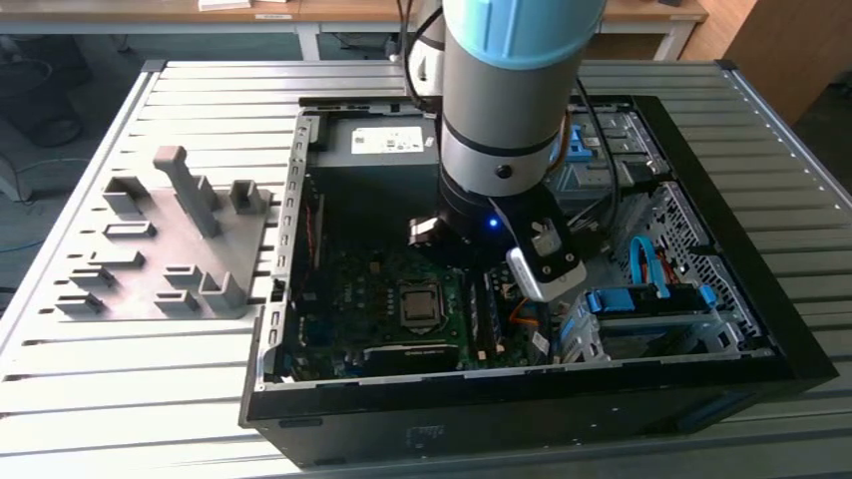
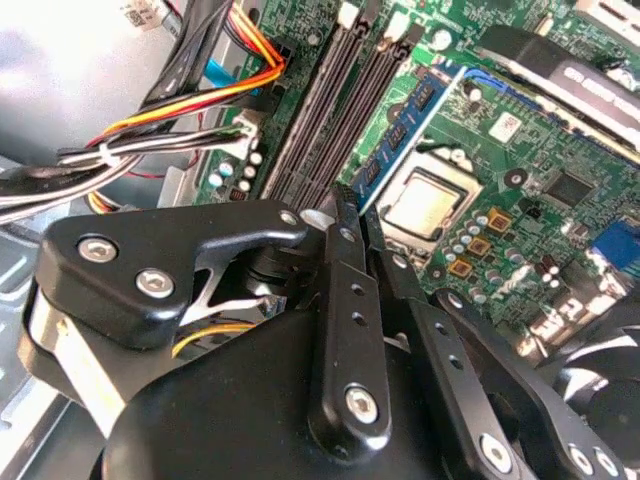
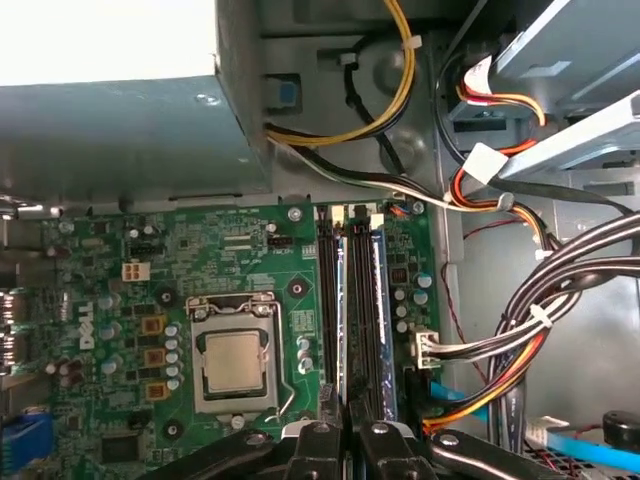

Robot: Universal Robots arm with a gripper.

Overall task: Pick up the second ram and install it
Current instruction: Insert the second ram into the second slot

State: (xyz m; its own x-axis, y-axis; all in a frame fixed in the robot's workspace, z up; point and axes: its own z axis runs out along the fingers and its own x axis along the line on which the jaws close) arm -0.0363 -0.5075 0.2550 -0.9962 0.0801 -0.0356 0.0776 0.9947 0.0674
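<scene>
step: install, stick over slot | black two-finger gripper (image 3: 345,432): pressed together, apparently pinching second ram, thin blue-green circuit-board stick (image 2: 400,130) | ram: just beside silver square CPU socket (image 3: 233,362), above black memory slots (image 3: 328,300) | needs: stick parallel to slot, straight press

We see a grey metal table (image 1: 107,399) with ridged slats running across its top. An open black computer case (image 1: 533,419) lies on it, toward the exterior view's right. Just beside the case, on the exterior view's left, sits a flat grey tray (image 1: 147,244) with upright blocks.
</scene>
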